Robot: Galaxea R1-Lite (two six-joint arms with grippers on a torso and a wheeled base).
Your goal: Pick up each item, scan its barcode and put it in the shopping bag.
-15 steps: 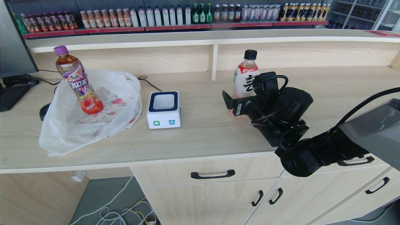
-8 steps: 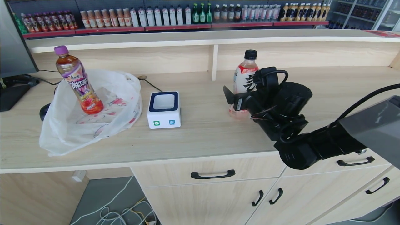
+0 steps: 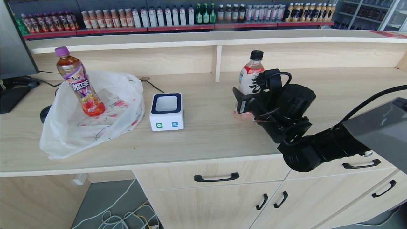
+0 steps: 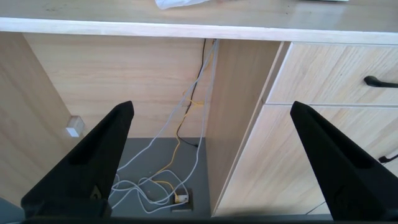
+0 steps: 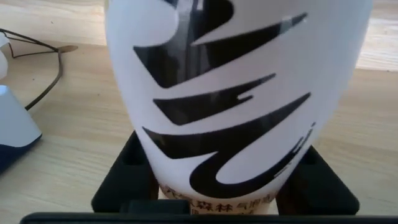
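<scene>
1. The right gripper (image 3: 246, 99) is seen at the right half of the wooden counter (image 3: 206, 136), and its fingers are clamped on the lower body of the black-capped bottle (image 3: 251, 74).
2. The black-capped bottle is held nearly upright with a slight lean; its base is seen at the counter surface, but whether it is touching cannot be told.
3. In the right wrist view, the white label with black strokes on the black-capped bottle (image 5: 236, 93) is seen close up, and the black fingers (image 5: 124, 171) of the right gripper (image 5: 224, 186) are pressed to its two sides.
4. The scanner (image 3: 167, 111), a white box with a dark-framed top window, is placed near the middle of the counter, between the shopping bag (image 3: 66, 133) and the black-capped bottle, apart from both.
5. The purple-capped bottle (image 3: 79, 84) is stood upright inside the shopping bag, which is spread open on the left part of the counter.
6. The left gripper (image 4: 211, 162) is held below the counter edge, over the floor, with its fingers (image 4: 87, 168) spread wide apart and nothing between them.
7. Loose cables (image 4: 180, 155) are seen on the floor under the counter, and a drawer handle (image 4: 379, 81) is seen beside that opening.
8. Rows of bottles are lined up on a shelf (image 3: 178, 28) behind the counter.
</scene>
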